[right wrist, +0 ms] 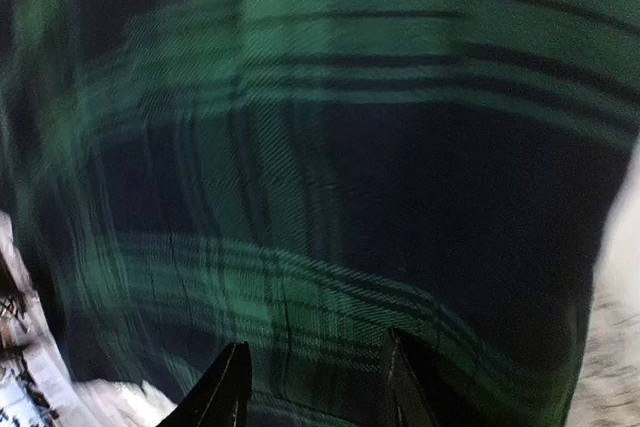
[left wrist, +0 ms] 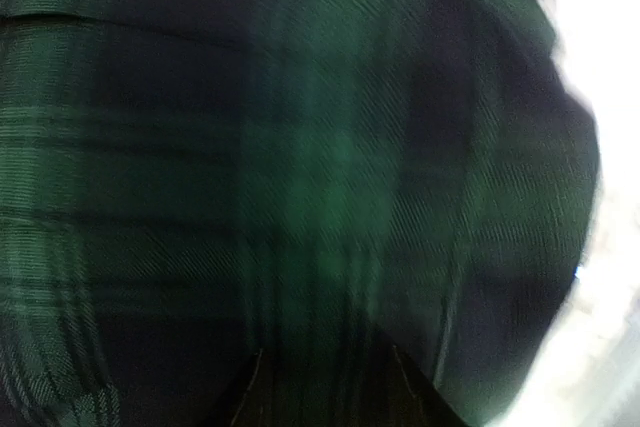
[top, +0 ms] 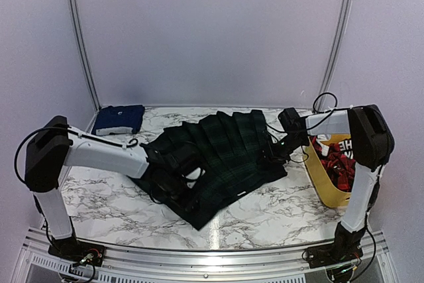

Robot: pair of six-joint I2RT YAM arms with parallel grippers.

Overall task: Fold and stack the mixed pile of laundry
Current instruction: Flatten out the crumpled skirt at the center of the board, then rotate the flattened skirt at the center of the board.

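Observation:
A dark green-and-navy plaid garment (top: 225,150) lies spread across the middle of the marble table, part of the mixed laundry pile. My left gripper (top: 175,164) is down on its left part. In the left wrist view the plaid garment (left wrist: 320,147) fills the blurred frame, and its folds run in between the left gripper (left wrist: 325,352) fingers. My right gripper (top: 281,147) is at the garment's right edge. The right wrist view has the plaid garment (right wrist: 330,147) beneath the parted right gripper (right wrist: 316,339) fingers. A folded navy-blue cloth (top: 119,118) sits at the back left.
A yellow plastic tub (top: 324,183) stands at the right edge, beside the right arm, holding a red-and-black piece with white letters (top: 336,160). Bare marble table (top: 278,210) shows in front of the garment. White walls close in behind and at both sides.

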